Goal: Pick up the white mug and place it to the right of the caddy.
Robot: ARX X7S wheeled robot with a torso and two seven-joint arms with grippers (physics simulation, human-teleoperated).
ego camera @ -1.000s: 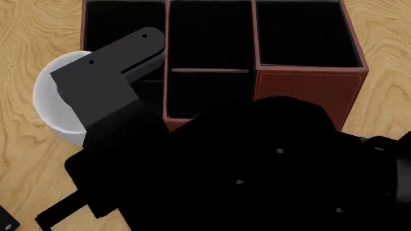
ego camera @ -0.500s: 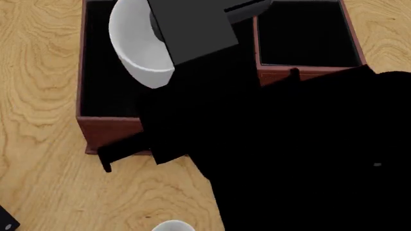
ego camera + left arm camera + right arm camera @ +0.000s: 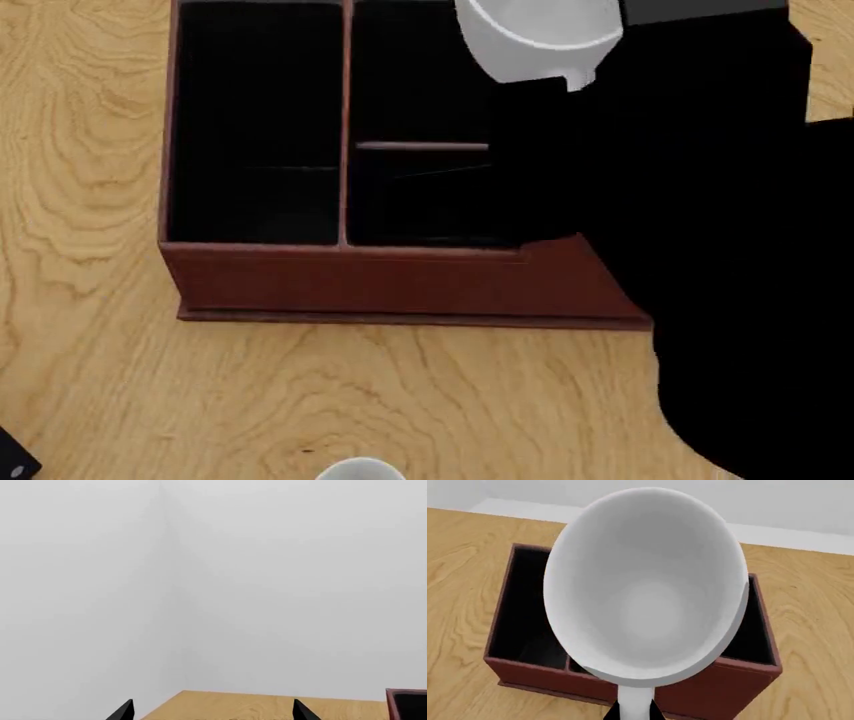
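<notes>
The white mug (image 3: pixel 644 590) hangs in the air over the caddy (image 3: pixel 720 687), its handle pinched in my right gripper (image 3: pixel 634 714), which is shut on it. From the head camera the white mug (image 3: pixel 541 40) sits at the top, above the caddy's (image 3: pixel 400 285) right compartments, with my right arm's black bulk covering the caddy's right side. My left gripper (image 3: pixel 212 713) is open and holds nothing; only its two fingertips (image 3: pixel 123 711) show, pointing over the table's far edge toward a blank wall.
The wooden table (image 3: pixel 80 380) surrounds the caddy. A small white rim (image 3: pixel 358 470) shows at the near edge and a black object's corner (image 3: pixel 14 460) at the near left. A corner of the caddy (image 3: pixel 407 705) shows in the left wrist view.
The right gripper has carried the white mug from the caddy's left side up and rightward, now over its right part. The head view has not shifted with it.
</notes>
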